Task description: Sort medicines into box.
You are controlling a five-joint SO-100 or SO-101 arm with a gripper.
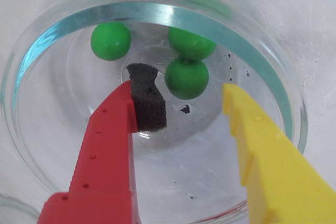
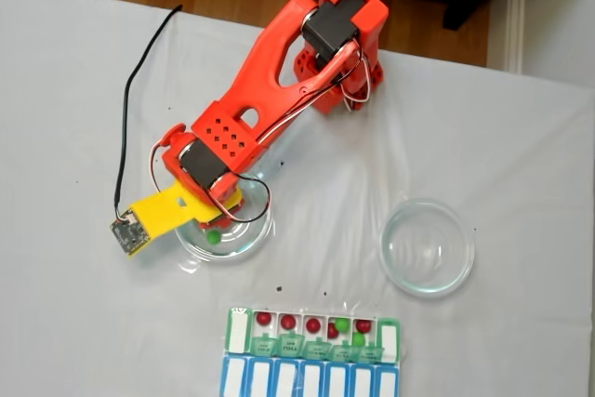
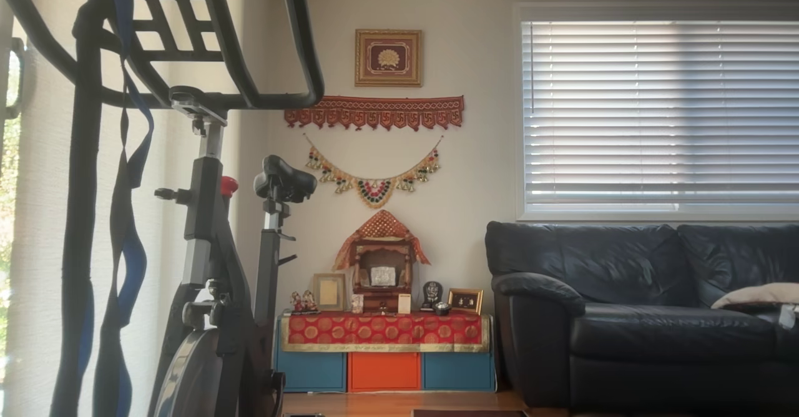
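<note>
While the arm is hiding most of the dish (image 2: 244,241) in the fixed view, the gripper (image 1: 190,94) is hanging wide open over three green balls (image 1: 186,77) inside; box (image 2: 313,336) lying nearby.

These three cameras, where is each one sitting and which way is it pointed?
Wrist view: rides on the gripper, looking down into a glass dish with three green balls; its red and yellow fingers show, open.
Fixed view: above the table, looking straight down on the arm, two dishes and the pill box.
Other view: faces a living room with a sofa; no robot.
Shared: wrist and fixed views show the same dish.
</note>
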